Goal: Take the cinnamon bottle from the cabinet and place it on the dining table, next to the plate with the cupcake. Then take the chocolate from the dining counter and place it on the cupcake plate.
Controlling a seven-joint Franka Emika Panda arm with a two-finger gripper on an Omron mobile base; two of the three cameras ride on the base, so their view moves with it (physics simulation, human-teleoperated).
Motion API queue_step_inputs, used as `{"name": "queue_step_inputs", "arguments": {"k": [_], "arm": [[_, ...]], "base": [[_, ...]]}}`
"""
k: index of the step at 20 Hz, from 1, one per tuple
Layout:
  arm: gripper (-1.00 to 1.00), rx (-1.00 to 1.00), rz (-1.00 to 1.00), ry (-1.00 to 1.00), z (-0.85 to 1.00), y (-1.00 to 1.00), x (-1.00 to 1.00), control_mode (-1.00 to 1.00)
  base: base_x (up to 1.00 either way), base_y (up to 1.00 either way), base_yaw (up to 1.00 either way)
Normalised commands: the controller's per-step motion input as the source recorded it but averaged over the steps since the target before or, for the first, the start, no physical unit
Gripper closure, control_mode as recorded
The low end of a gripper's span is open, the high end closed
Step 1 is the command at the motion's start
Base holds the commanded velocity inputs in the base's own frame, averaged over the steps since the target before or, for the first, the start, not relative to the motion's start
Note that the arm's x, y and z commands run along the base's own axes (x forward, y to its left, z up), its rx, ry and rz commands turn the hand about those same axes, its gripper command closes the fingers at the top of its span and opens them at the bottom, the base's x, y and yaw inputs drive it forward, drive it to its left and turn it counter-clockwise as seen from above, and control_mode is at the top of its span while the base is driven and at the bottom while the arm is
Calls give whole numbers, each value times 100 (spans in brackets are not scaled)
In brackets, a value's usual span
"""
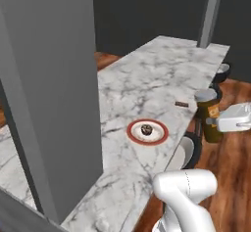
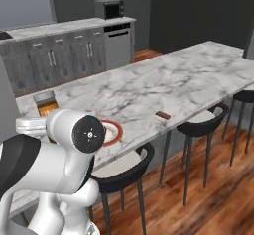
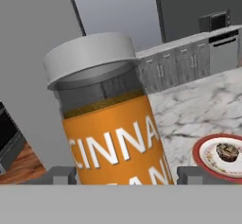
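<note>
I find the gripper (image 3: 116,175) jaws spread wide and pinching the cinnamon bottle (image 3: 111,124), one either side, held off the dining table (image 1: 147,79) edge. I count one plate (image 1: 147,131), one cupcake (image 1: 146,129), one chocolate (image 1: 182,104) bar on the marble.

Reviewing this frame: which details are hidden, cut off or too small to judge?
- Cinnamon bottle: its base is cut off at the bottom of the hand view; in the right base view the arm covers most of it.
- Gripper: whether its fingertips press the bottle cannot be made out.
- Plate: partly behind the arm in the right base view.
- Chocolate: too small for detail.
- Cupcake: small, blurry.
</note>
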Motion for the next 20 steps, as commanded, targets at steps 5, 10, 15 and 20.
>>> {"name": "queue_step_inputs", "arguments": {"k": [5, 10, 15, 20], "arm": [[100, 0, 0, 0, 0, 0, 0, 100], [100, 0, 0, 0, 0, 0, 0, 100], [100, 0, 0, 0, 0, 0, 0, 100], [100, 0, 0, 0, 0, 0, 0, 100]], "base": [[0, -3, 79], [0, -1, 81], [-54, -9, 75], [-61, -51, 62]]}}
